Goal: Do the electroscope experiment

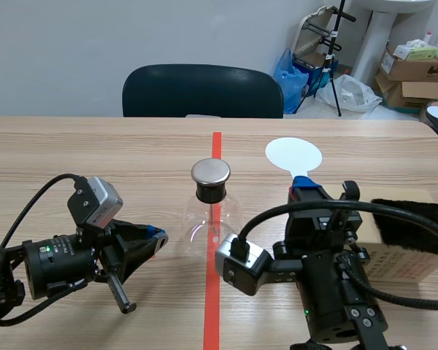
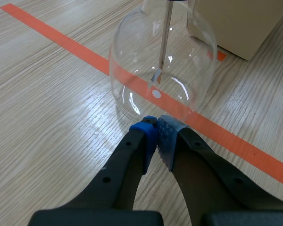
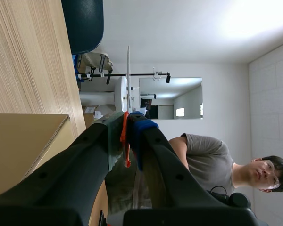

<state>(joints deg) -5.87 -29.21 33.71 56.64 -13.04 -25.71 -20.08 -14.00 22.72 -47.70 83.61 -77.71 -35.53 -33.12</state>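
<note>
The electroscope (image 1: 210,208) is a clear glass flask with a black stopper and a round metal cap (image 1: 210,172), standing on the orange-red line at mid table. My left gripper (image 1: 155,239) lies low just left of it, shut on nothing. In the left wrist view the flask (image 2: 162,61) is right ahead of the shut left gripper (image 2: 155,134), with a thin rod and small leaf (image 2: 156,77) inside. My right gripper (image 1: 303,182) is shut on the handle of a white disc paddle (image 1: 293,154), right of the flask. Seen edge-on in the right wrist view, the paddle (image 3: 128,70) rises from the right gripper (image 3: 127,122).
A cardboard box (image 1: 394,255) with black fur cloth (image 1: 409,217) on top sits at the right, next to my right arm. A dark chair (image 1: 202,91) stands behind the far table edge. A person (image 3: 212,160) shows in the right wrist view.
</note>
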